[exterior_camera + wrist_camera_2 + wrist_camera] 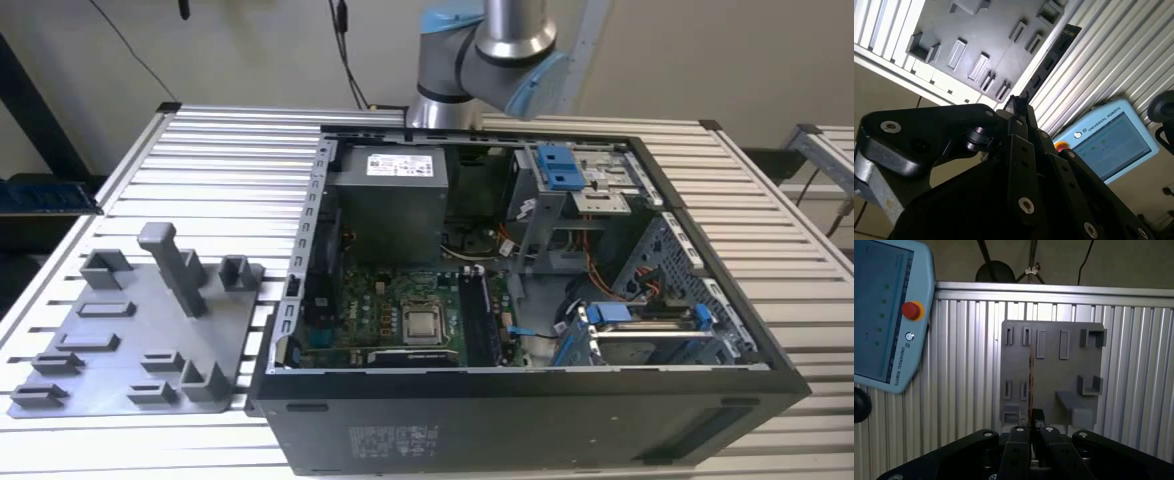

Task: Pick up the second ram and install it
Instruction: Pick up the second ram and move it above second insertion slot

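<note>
Where the two black fingers of the gripper meet in the first wrist view, they are drawn almost together, with just the thin edge of the second ram pinched between them. From that camera the stick is seen edge-on, as a narrow brownish line running out from the fingertips across the grey holder plate. In the second wrist view the gripper grips one end of the second ram, which shows more of its flat side there as a long dark strip carrying a row of black chips. It reaches out past the edge of the holder plate and over the slatted aluminium table. Whether the far end of the stick touches the plate or hangs above it cannot be told. A teach pendant with a red button lies beside the table. In the exterior view the robot arm rises behind an open computer case, whose green motherboard lies exposed inside. The holder plate, with its upright posts, sits on the table just beside the case, on the exterior view's left.
</note>
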{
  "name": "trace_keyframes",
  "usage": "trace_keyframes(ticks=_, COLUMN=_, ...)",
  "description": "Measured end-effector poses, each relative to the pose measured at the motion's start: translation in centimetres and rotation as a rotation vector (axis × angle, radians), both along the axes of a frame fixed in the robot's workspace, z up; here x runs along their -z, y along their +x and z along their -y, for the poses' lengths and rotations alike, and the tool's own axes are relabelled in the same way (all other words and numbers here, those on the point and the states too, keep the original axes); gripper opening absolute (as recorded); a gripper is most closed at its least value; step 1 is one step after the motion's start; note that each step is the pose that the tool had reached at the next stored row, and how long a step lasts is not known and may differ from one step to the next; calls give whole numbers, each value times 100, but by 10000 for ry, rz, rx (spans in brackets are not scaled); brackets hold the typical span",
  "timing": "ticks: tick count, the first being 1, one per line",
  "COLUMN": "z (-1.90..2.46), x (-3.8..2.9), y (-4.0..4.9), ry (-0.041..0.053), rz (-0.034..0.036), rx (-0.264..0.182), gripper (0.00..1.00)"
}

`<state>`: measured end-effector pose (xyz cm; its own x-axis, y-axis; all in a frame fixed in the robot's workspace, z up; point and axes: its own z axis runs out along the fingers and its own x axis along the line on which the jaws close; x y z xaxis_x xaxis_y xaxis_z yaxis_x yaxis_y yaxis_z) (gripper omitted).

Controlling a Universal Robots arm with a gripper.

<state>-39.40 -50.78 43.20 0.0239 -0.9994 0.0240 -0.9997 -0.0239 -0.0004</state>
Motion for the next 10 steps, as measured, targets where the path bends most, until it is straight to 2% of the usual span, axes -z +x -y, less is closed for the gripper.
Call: trace_keyframes(ticks=10, z=0, x=0, y=223, ry=-1, rz=0, rx=0, gripper=14)
